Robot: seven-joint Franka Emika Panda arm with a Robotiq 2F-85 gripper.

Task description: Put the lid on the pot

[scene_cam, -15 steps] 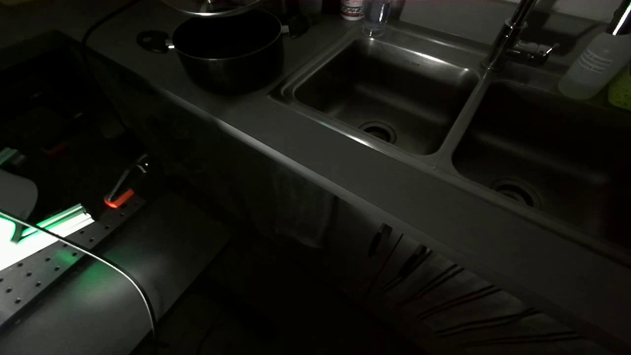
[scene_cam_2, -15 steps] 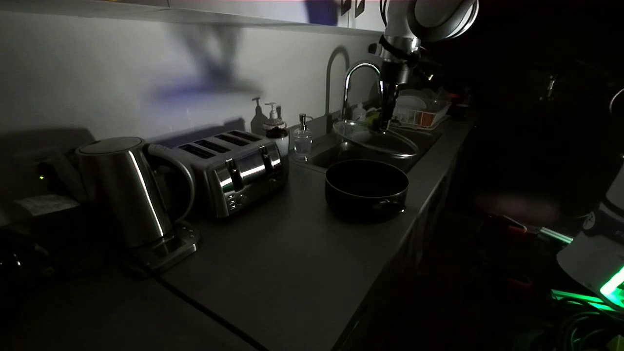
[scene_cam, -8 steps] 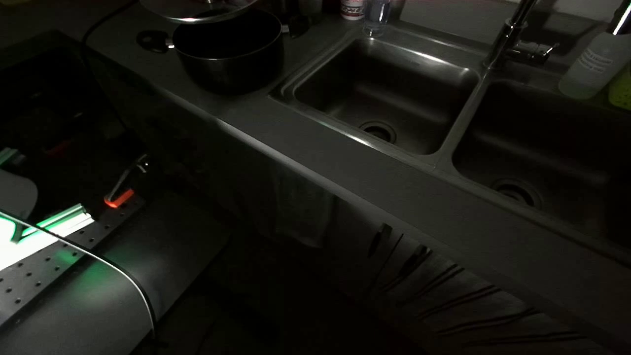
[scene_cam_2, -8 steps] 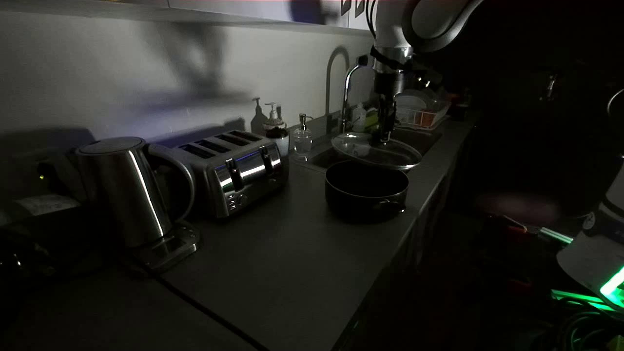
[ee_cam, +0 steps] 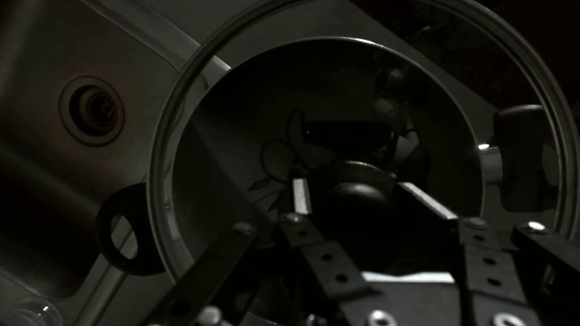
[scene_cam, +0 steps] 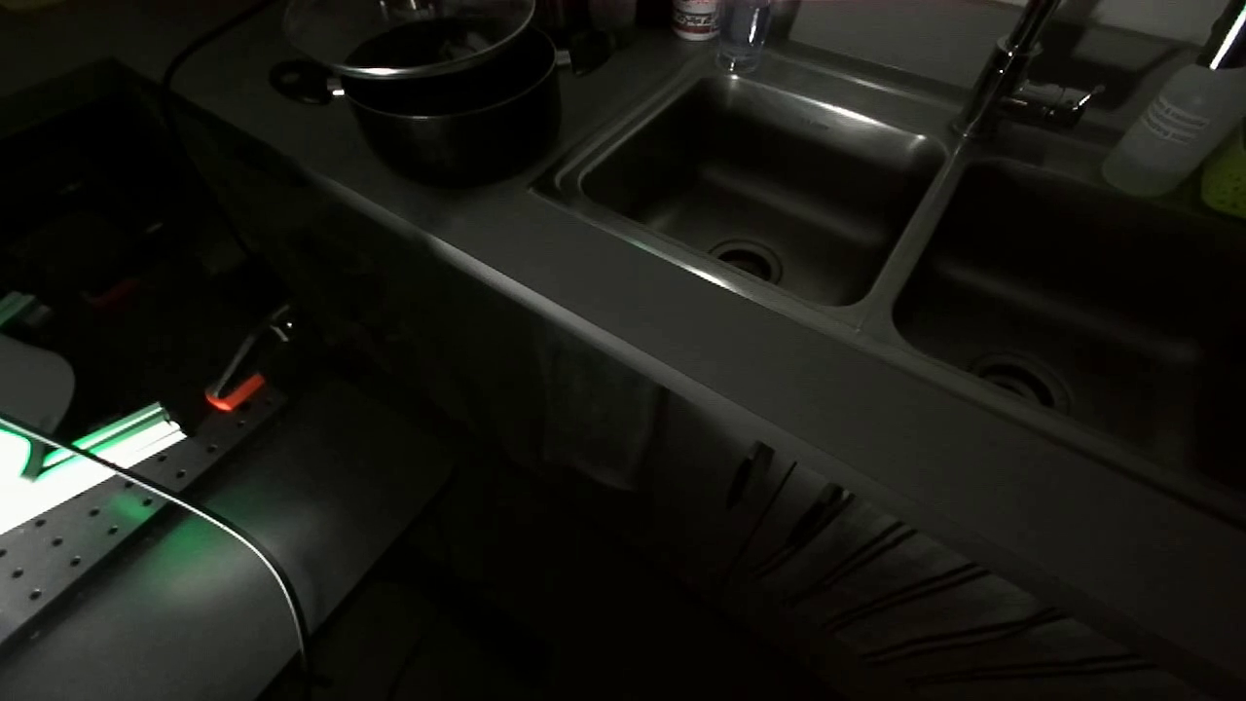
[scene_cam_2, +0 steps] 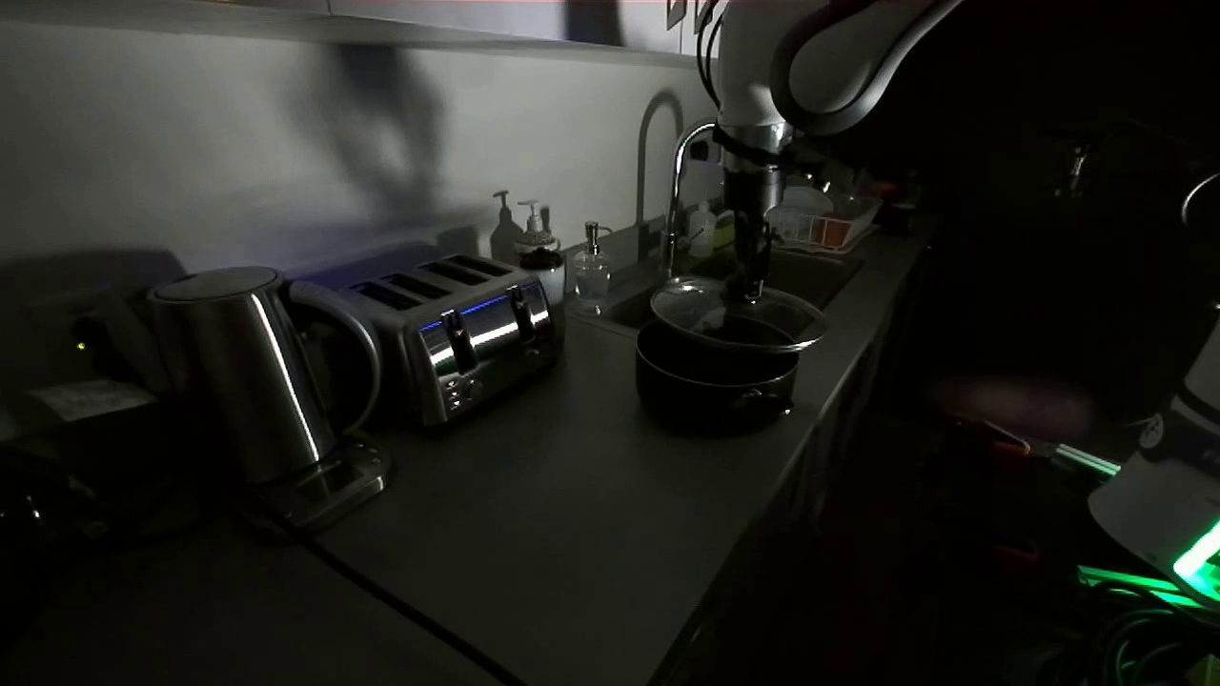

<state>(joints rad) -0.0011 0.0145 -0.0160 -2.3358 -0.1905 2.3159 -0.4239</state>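
Note:
The glass lid [scene_cam_2: 681,310] with its metal rim hangs slightly tilted just above the black pot [scene_cam_2: 705,400]. In an exterior view the lid [scene_cam: 428,68] overlaps the top of the pot [scene_cam: 453,146] and is shifted a little to the left of its opening. My gripper [scene_cam_2: 750,286] points down at the lid's centre. In the wrist view the fingers of my gripper [ee_cam: 358,194] are closed around the dark knob. There the lid [ee_cam: 156,158] covers the pot's opening off-centre, and a pot handle [ee_cam: 108,240] sticks out beyond the rim.
The sink basin [scene_cam: 818,204] lies beside the pot, with a tall faucet [scene_cam_2: 675,191] behind. A soap dispenser [scene_cam_2: 592,276], a toaster [scene_cam_2: 486,333] and a kettle [scene_cam_2: 243,372] stand along the wall. The counter's front edge [scene_cam: 467,263] runs close to the pot.
My gripper and the lid have come down steadily toward the pot's opening, and the arm has shifted slightly left in an exterior view. The pot has not moved.

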